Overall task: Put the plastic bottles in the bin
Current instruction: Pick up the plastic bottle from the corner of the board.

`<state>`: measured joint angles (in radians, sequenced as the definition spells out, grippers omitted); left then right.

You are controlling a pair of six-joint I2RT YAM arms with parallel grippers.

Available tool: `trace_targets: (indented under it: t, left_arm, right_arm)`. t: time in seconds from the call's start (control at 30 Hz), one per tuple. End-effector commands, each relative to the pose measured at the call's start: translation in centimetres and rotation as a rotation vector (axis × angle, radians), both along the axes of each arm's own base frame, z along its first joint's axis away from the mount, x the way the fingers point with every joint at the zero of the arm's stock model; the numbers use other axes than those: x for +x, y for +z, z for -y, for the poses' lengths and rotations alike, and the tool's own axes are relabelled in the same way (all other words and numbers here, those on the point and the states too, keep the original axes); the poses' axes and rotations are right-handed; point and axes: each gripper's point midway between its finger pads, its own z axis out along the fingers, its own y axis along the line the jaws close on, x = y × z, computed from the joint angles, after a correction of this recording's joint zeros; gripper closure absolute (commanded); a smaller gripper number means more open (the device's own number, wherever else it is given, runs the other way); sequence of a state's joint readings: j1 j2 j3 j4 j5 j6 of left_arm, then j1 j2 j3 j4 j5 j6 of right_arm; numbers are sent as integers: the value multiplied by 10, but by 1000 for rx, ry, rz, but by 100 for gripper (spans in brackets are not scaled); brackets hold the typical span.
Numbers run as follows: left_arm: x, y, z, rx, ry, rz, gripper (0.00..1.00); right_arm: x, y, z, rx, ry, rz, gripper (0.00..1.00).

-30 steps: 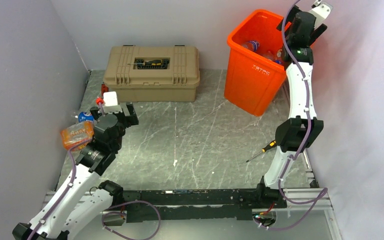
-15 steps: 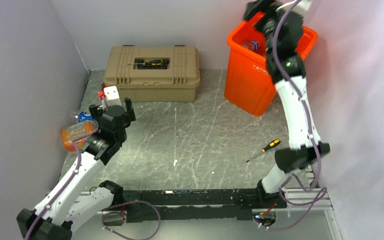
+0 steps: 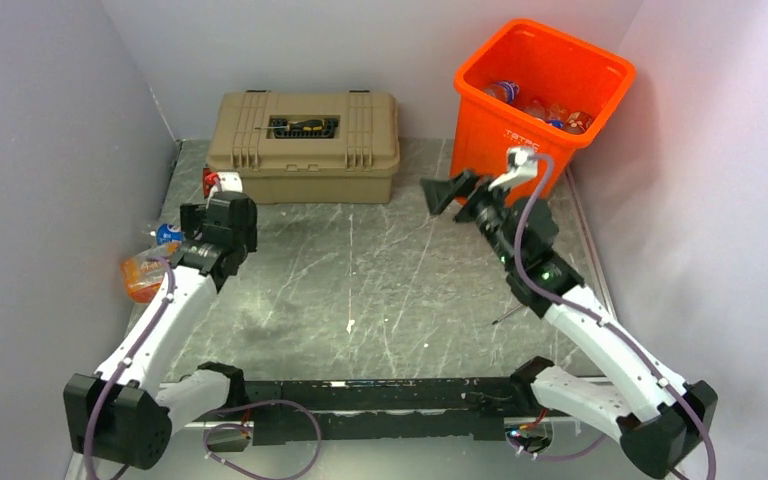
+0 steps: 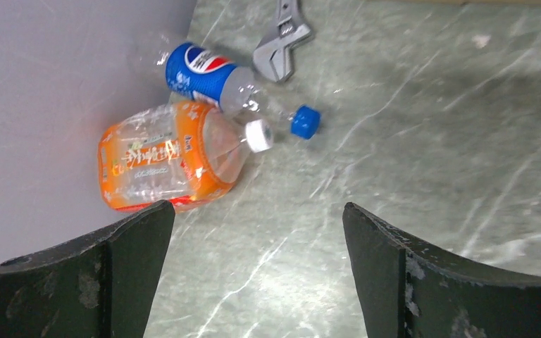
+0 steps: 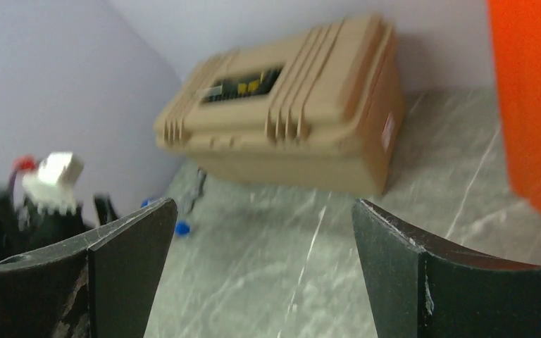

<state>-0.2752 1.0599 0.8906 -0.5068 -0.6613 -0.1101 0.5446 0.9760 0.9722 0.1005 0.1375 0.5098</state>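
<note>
Fingers (image 4: 127, 282) of the left gripper (image 4: 255, 211) are standing wide apart with nothing between them but bare grey marbled tabletop (image 4: 430, 141). Just ahead of the gap and off to its left, a crushed clear plastic bottle with an orange wrap and a white cap (image 4: 162, 165) is lying on its side. Its far flank looks to be resting against the pale wall (image 4: 42, 105).

Beyond it a clear bottle with a blue Pepsi label and a blue cap (image 4: 204, 70) is lying at an angle, its neck close beside the white cap. Farther ahead, a grey metal adjustable wrench (image 4: 282, 42) is lying beside that bottle.

The step in hand seems to be picking up the orange-wrapped bottle. Doing it well probably means shifting left until the body sits centred in the gap, then coming down across its width. The left finger needs room between bottle and wall, so catching the shoulder near the cap may be safer. Thin crushed plastic will likely give and slip, so a deep bite helps. The Pepsi bottle should not be dragged along.

The right gripper (image 3: 450, 190) is also hanging open and empty over the table. A tan latched plastic toolbox (image 5: 303, 134) is ahead of it. The tall bright orange plastic bin (image 3: 505, 150) is close on its right and is already holding several bottles (image 3: 550, 108).
</note>
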Motion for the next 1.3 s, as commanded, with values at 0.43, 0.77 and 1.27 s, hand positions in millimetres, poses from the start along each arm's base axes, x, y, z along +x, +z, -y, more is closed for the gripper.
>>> trace_targets:
  t: [0.43,0.77,1.27]
  left_arm:
    - [90,-7,-22,400,-352,-242,7]
    - [95,-74,-22,187,-521,-378,15]
    - [48,-80,-50,196,-393,-392,15]
  right_arm:
    - [-133,-140,-55,141,403,-104,2]
    - [-156,-162,-59,79,454,-111,2]
    - [-154,-170,-75,63,494,-124,1]
